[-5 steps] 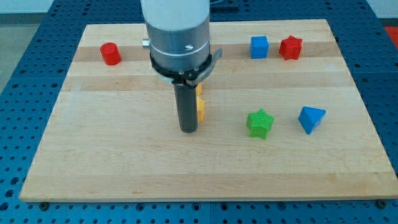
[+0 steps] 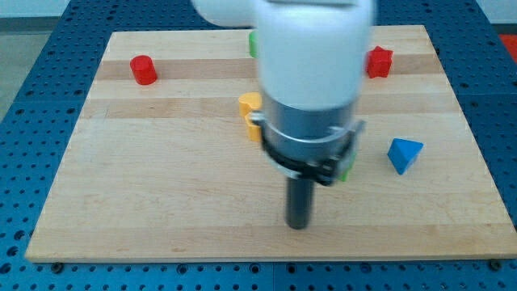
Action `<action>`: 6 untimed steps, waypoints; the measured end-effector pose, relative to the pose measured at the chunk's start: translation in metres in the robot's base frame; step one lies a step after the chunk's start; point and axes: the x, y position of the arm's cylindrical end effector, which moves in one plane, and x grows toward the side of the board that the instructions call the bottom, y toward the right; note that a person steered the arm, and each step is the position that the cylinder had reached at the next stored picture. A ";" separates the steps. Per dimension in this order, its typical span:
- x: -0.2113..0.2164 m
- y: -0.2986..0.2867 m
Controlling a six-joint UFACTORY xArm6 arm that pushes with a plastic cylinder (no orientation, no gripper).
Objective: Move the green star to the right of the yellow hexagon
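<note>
My tip (image 2: pixel 298 225) rests on the board near the view's bottom, right of centre. The arm's body hides most of the green star; only a green sliver (image 2: pixel 347 168) shows at its right edge, above and right of the tip. A yellow block (image 2: pixel 250 107), partly hidden by the arm, lies above and left of the tip; its shape is not clear.
A red block (image 2: pixel 144 69) sits at the upper left. A red star (image 2: pixel 378 61) is at the upper right, a blue triangular block (image 2: pixel 404 154) at the right. A bit of green (image 2: pixel 253 44) shows near the top edge behind the arm. The wooden board (image 2: pixel 161 194) lies on a blue perforated table.
The arm has swept right and toward the view's bottom, blurred by motion. It uncovered part of the yellow block and now hides the green star and the blue cube.
</note>
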 end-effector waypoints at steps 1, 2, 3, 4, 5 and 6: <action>-0.038 0.055; -0.041 0.055; -0.052 0.041; -0.098 0.025; -0.145 0.025; -0.126 0.028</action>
